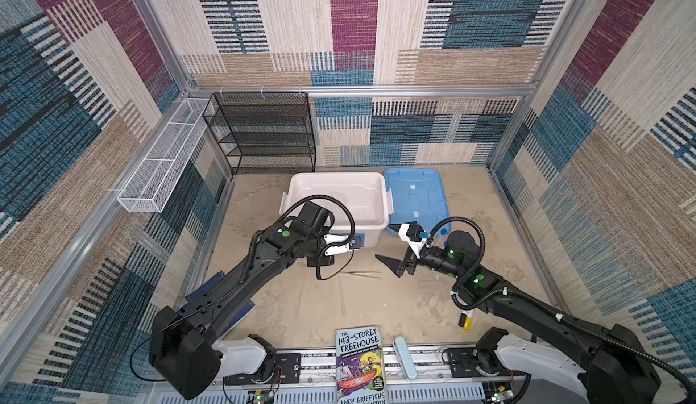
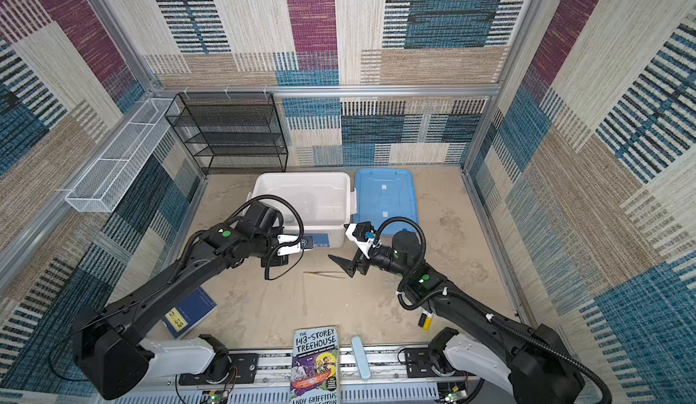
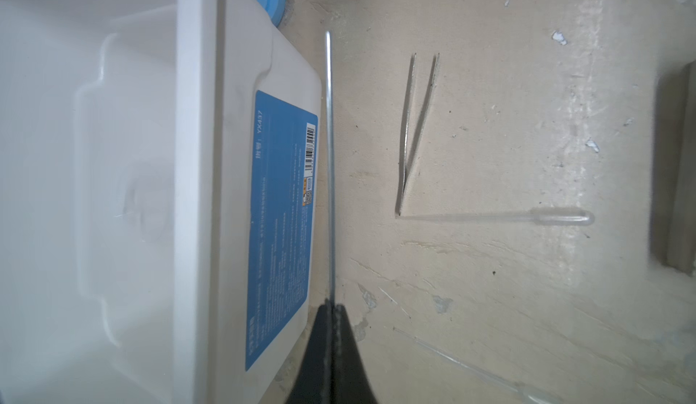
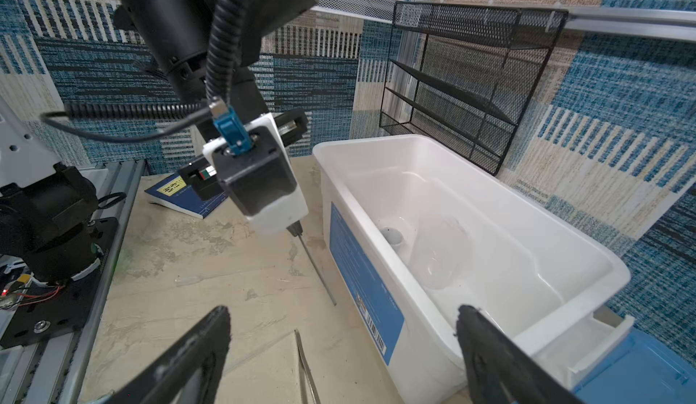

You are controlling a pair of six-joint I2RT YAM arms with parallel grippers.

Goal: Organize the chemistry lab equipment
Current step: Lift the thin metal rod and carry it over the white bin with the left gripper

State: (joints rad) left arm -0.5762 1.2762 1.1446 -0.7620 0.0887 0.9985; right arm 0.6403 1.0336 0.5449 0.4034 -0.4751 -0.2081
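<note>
My left gripper (image 3: 330,306) is shut on a thin metal rod (image 3: 329,165), which hangs down beside the labelled front wall of the white bin (image 3: 196,157). The right wrist view shows the rod (image 4: 314,266) slanting towards the table. Metal tweezers (image 1: 359,274) lie on the table near it, with a clear pipette (image 3: 497,217) by their joined end and another thin clear stick (image 3: 470,364) close by. Inside the bin (image 4: 489,202) lie a clear flask (image 4: 440,255) and a small grey dish (image 4: 391,235). My right gripper (image 1: 383,242) is open and empty, above the tweezers' (image 4: 307,368) tips.
A blue lid (image 1: 414,195) lies right of the bin. A black mesh shelf (image 1: 263,131) and a white wire basket (image 1: 162,165) stand at the back left. A book (image 1: 359,364), a pale blue case (image 1: 405,357), a yellow marker (image 1: 466,321) and a dark blue book (image 2: 188,310) lie near the front.
</note>
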